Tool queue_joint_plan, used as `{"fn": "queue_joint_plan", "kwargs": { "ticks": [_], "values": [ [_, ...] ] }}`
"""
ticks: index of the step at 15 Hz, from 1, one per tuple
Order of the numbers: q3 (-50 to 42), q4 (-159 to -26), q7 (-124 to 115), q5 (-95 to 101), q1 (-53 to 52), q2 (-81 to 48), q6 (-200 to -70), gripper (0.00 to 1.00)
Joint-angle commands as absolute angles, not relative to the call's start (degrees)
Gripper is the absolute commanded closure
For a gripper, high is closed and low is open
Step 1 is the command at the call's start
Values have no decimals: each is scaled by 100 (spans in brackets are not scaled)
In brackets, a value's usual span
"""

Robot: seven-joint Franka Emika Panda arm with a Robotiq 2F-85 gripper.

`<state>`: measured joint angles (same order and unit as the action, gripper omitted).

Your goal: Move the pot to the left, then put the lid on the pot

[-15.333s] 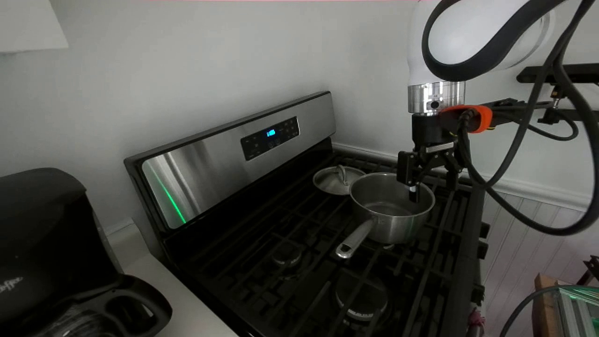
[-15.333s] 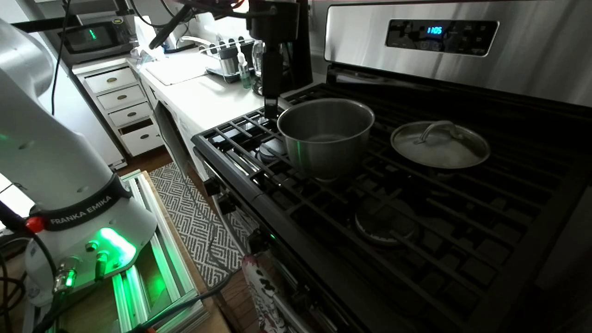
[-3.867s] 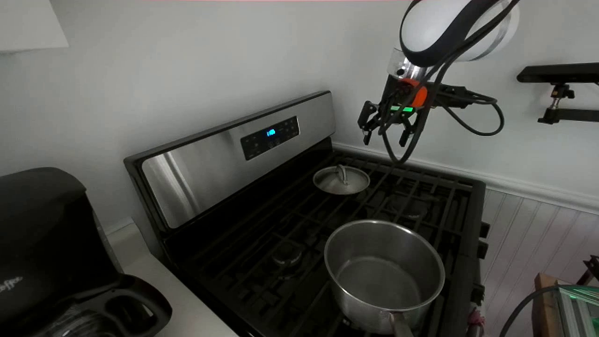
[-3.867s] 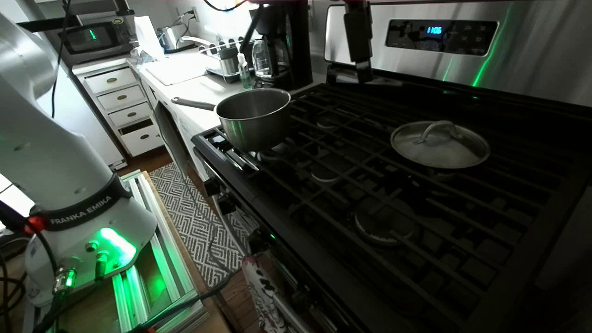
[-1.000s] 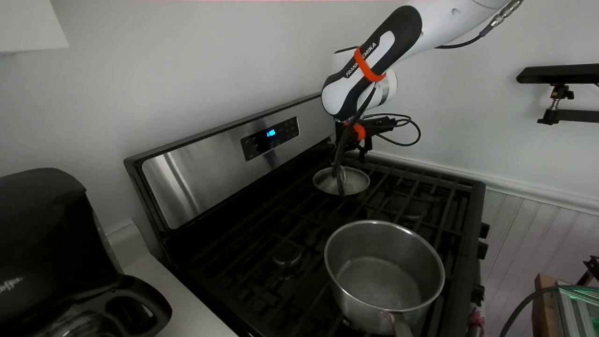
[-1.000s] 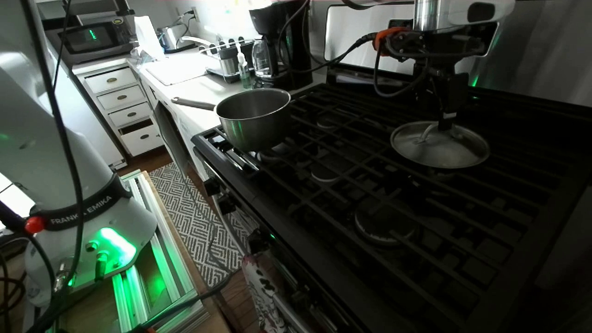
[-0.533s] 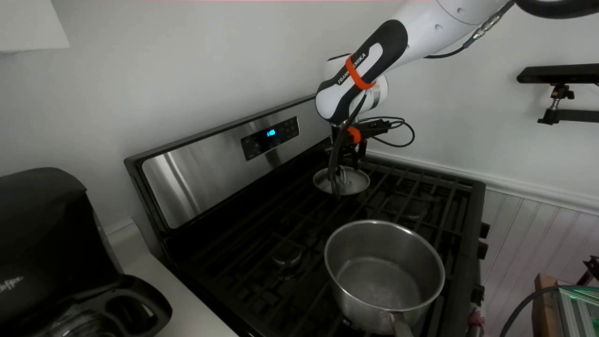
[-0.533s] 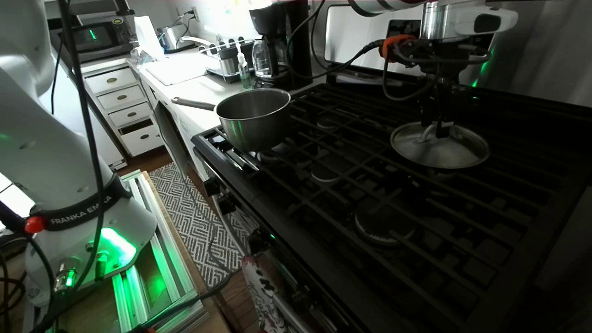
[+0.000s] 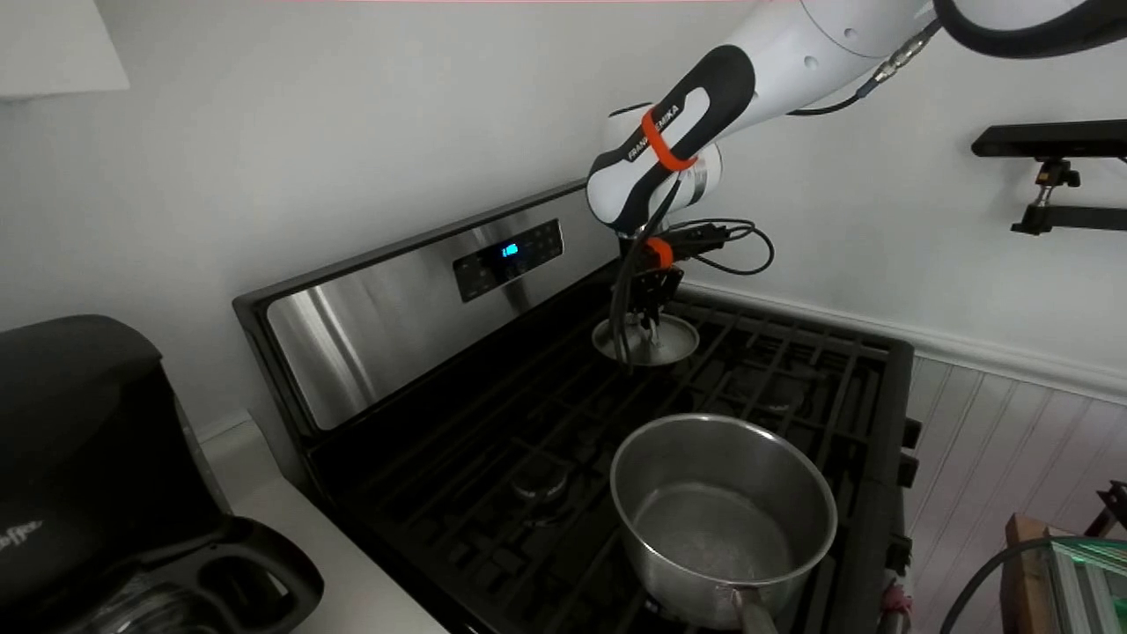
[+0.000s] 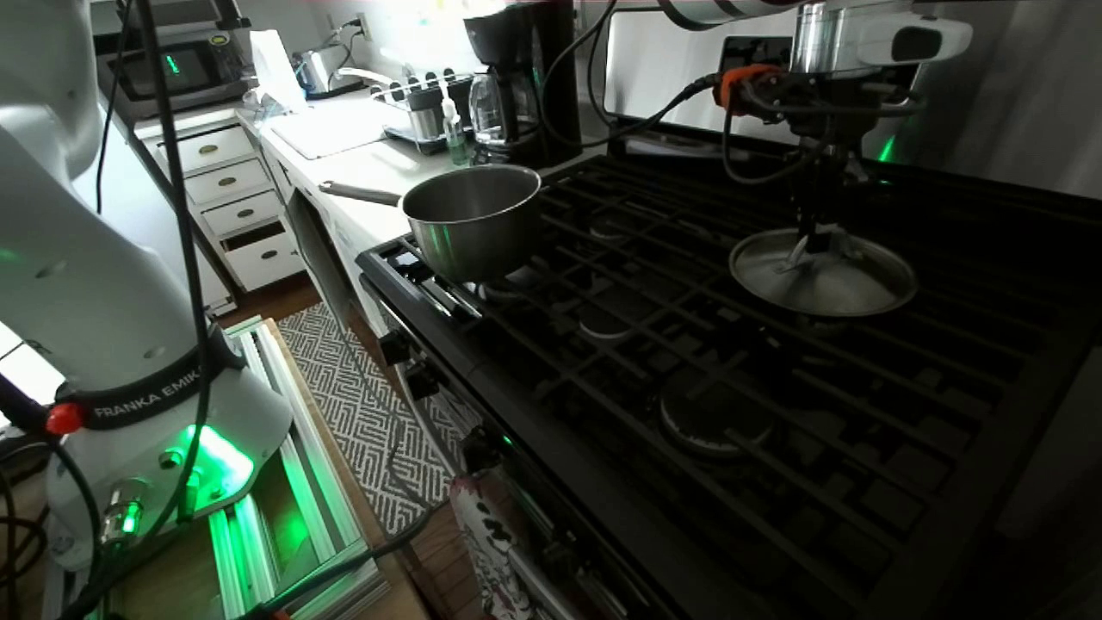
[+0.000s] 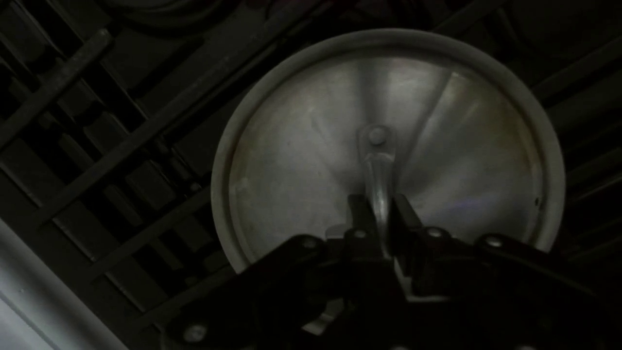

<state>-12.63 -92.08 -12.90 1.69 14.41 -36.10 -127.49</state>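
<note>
The lid, round and silver, lies on the stove grates near the back panel, apart from the pot. My gripper comes down over it from above. In the wrist view both black fingers press on either side of the lid's arched handle, with hardly any gap left. An exterior view shows the gripper partly behind a cable. The steel pot stands uncovered on the front burner nearest the counter, its inside bare. Its long handle points out over the counter side in an exterior view.
Black grates cover the stove between lid and pot. The control panel rises close behind the lid. A coffee maker stands on the counter beside the stove. A towel hangs at the oven front.
Earlier the pot moved from beside the lid to the counter-side burner. Over the last second my gripper came down and its fingers shut on the lid's handle; the lid shifted slightly.
</note>
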Motion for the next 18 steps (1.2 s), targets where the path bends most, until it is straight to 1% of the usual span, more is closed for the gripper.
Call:
{"fn": "queue_joint_plan", "kwargs": {
  "ticks": [1,6,7,8,9,13,14,15,17,18],
  "values": [
    [-1214,-8952,-1074,-9,1561,-3722,-12540,96],
    [-1223,-8944,-1013,-7,1590,-3748,-12552,96],
    [-1228,-8932,-1029,-9,1588,-3768,-12544,60],
    [-1230,-8925,-1028,-3,1588,-3781,-12555,59],
    [-1228,-8912,-1030,-9,1592,-3797,-12557,54],
    [-1234,-8848,-1037,-7,1605,-3861,-12578,26],
    [-1229,-8816,-1022,-13,1617,-3881,-12570,40],
    [-1226,-8794,-1015,-17,1626,-3898,-12565,65],
    [-1221,-8752,-1001,-22,1643,-3925,-12558,66],
    [-1218,-8737,-991,-23,1651,-3936,-12553,73]
  ]
}}
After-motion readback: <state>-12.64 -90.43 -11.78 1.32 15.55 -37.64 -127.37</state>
